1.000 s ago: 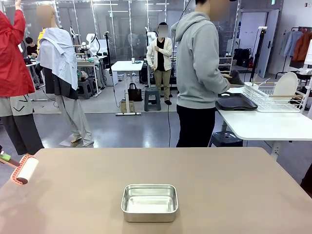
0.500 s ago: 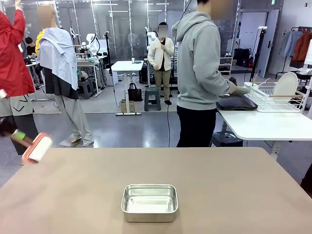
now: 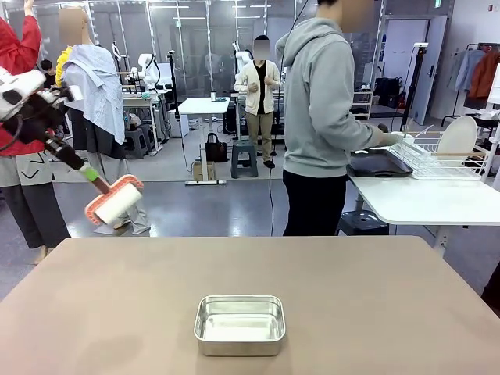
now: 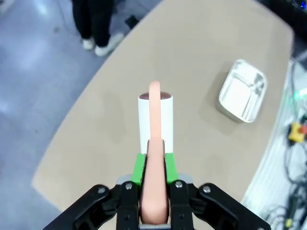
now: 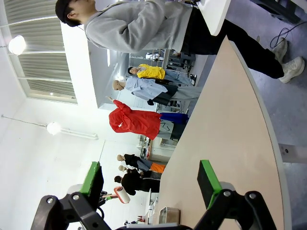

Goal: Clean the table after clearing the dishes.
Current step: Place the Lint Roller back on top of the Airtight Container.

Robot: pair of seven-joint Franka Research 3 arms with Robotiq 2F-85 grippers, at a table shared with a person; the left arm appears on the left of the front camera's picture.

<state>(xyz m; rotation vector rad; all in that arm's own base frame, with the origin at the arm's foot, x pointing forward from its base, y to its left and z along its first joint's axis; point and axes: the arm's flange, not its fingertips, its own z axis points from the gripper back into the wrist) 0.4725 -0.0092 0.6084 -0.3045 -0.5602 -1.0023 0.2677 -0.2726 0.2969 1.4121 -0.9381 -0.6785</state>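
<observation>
Above the table's (image 3: 351,297) left edge I see my left gripper (image 4: 154,191) raised high, fingers pinching the lint roller's (image 3: 115,200) salmon handle, roller head angled down in mid-air. My right gripper (image 5: 151,184) hangs spread wide over the tabletop. Steel pan (image 3: 239,323) sits centre-front. I read no lettering anywhere.

- The table (image 3: 351,305): matte brown-taupe top, rounded corners, seen spanning the foreground of the front view.
- The dishes: a dark tray (image 3: 378,162) is seen lying flat on the white side table, beside a wire rack.
- A white plate (image 3: 458,134) appears to stand upright in that rack; cutlery can't be made out.
</observation>
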